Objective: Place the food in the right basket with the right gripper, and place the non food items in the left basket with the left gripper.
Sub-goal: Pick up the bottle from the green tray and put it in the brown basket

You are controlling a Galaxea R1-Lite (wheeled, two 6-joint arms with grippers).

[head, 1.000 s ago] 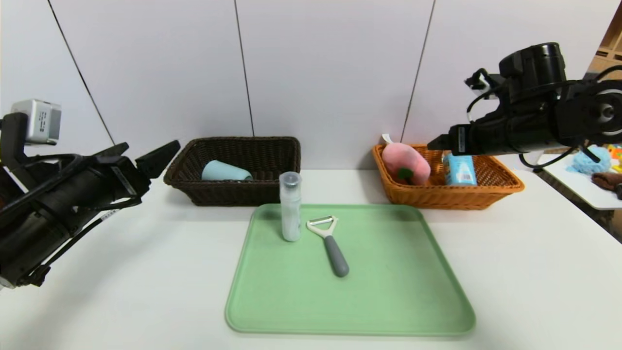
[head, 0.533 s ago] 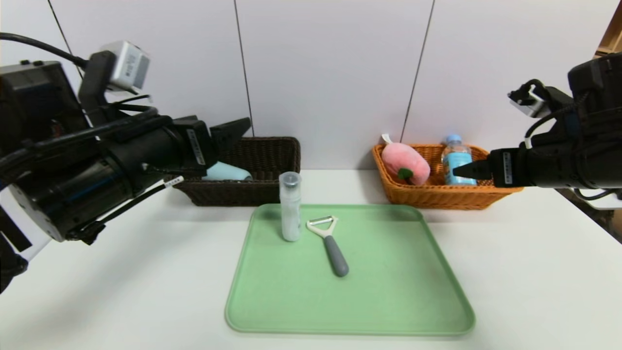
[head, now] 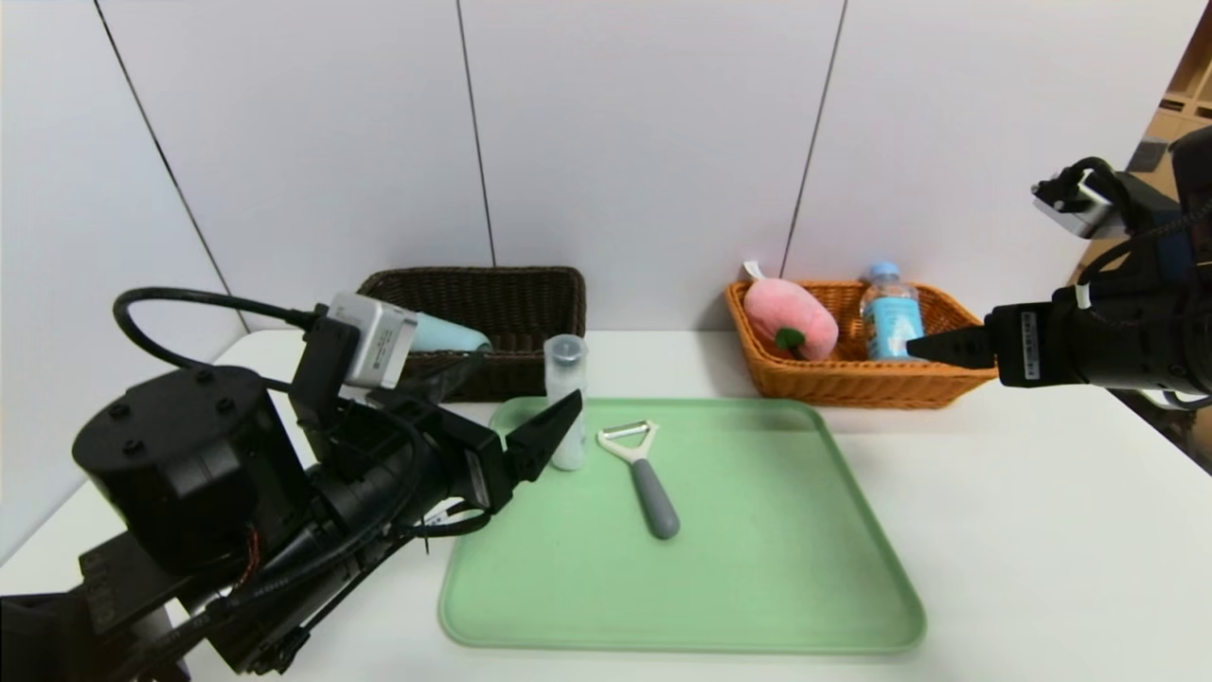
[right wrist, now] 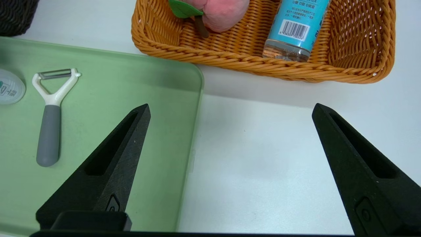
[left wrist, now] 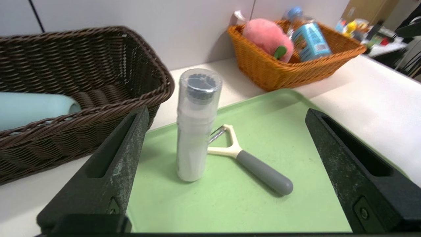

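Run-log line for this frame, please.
left gripper: open, empty, near upright clear cylindrical bottle | right gripper: open, empty | grey-handled white peeler: on green rectangular tray

Your rough woven wicker baskets, dark [head: 530,284] and orange [head: 852,388], fuzzy plush peach [head: 786,313], smooth matt plastic cup [left wrist: 33,105], glossy clear plastic bottle [left wrist: 197,125], smooth green tray [head: 757,568], matt grey peeler handle [left wrist: 264,172]

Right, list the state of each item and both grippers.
Left gripper: jaws open, holding nothing
Right gripper: jaws open, empty
Clear capped bottle: upright on tray, cap on
Y-shaped peeler: lying flat on tray
Blue-grey cup: on its side, dark basket
Water bottle: capped, orange basket
Plush peach: orange basket
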